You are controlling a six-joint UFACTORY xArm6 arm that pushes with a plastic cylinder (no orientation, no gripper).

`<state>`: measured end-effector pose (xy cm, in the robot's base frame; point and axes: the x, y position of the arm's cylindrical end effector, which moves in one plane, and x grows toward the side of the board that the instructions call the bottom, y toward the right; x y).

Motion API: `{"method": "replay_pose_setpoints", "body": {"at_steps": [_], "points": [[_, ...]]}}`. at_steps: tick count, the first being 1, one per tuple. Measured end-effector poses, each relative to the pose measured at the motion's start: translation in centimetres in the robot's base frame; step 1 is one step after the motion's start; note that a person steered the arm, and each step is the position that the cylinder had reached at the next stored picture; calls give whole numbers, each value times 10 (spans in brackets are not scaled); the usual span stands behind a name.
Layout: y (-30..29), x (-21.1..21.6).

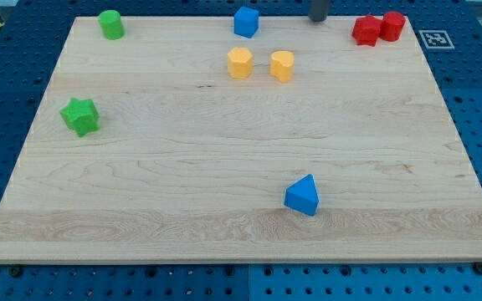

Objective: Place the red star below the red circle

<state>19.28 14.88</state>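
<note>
**Red star sits to the right of my tip, hard against the red circle**

My tip (318, 18) shows at the far edge of the pale wooden board (224, 167), a dark rod end just right of the middle of that edge. It has no jaws and holds nothing; it touches no block

The red star-shaped block (366, 30) lies toward the view's right of my tip, near the board's top right corner, a little lower in the view than the tip. The red round block (393, 25) stands just to the star's right, the two touching or nearly so, side by side along the top edge

So the star is level with the circle, not below it. By my judgement the push must come from above the star, driving it toward the view's bottom and somewhat right, without dragging the circle along

The blue block (246, 21) to the tip's left and the two yellow blocks (260, 63) lie apart from this path
</note>
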Motion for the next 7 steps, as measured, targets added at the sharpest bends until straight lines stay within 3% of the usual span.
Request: {"method": "replay_pose_setpoints", "body": {"at_steps": [1, 3, 7], "points": [[36, -2], [54, 11], [60, 62]]}}
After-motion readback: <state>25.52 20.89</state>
